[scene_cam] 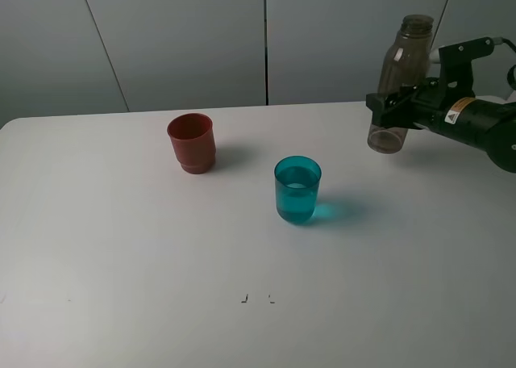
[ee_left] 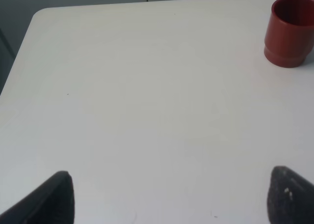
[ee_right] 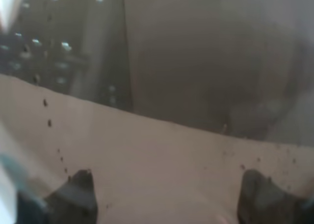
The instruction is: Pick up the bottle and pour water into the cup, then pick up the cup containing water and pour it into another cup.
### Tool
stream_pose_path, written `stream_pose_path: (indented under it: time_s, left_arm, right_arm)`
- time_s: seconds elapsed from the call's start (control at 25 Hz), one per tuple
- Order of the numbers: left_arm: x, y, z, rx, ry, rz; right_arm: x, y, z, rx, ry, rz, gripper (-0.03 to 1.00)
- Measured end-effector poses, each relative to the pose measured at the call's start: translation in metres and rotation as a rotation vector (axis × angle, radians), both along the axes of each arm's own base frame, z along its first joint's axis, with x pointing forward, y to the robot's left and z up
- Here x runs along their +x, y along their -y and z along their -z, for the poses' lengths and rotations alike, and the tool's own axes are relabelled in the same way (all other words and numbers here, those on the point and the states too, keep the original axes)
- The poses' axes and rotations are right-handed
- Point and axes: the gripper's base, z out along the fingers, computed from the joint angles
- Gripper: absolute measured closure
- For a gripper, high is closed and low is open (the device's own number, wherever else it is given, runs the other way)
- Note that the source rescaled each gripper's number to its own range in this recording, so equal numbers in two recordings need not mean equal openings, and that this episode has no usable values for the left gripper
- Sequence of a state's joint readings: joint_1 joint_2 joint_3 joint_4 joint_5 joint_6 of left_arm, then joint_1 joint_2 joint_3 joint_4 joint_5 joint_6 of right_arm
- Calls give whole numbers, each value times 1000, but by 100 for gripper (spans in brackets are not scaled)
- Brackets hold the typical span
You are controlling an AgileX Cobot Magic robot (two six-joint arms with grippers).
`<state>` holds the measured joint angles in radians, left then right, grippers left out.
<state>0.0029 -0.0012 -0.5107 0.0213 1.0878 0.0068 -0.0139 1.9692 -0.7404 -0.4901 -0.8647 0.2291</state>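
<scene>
A white tabletop (scene_cam: 121,263). Nearest, the left pincer (ee_left: 171,198) hangs released over bare surface, its two dark tips spread wide with nothing between them. Toward the middle stands a see-through teal cup (scene_cam: 297,190), upright, with water in it. Farther back and to the left, well apart from it, stands a red cup (scene_cam: 192,143), also upright. At the far right, the right pincer (scene_cam: 393,110) is clenched around the lower body of a tall, smoky grey bottle (scene_cam: 407,61). The bottle has no cap and is nearly upright. Whether its base touches the tabletop is unclear.
</scene>
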Motion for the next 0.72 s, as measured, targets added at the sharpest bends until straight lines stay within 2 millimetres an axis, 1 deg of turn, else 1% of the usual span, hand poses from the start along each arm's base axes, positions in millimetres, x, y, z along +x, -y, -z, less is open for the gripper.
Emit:
stream_pose_path:
  time_s: [0.12, 0.24, 0.44, 0.56, 0.72]
  left_arm:
    - [0, 0, 0, 0, 0, 0]
    - [0, 0, 0, 0, 0, 0]
    - [0, 0, 0, 0, 0, 0]
    - [0, 0, 0, 0, 0, 0]
    - [0, 0, 0, 0, 0, 0]
  right_arm:
    - [10, 0, 10, 17, 14, -13, 97]
    - [21, -1, 15, 35, 54, -26, 97]
    - [35, -2, 23, 5, 94, -44, 97]
    - [40, -2, 30, -25, 100, -53, 97]
    - [40, -1, 38, -61, 93, -57, 97]
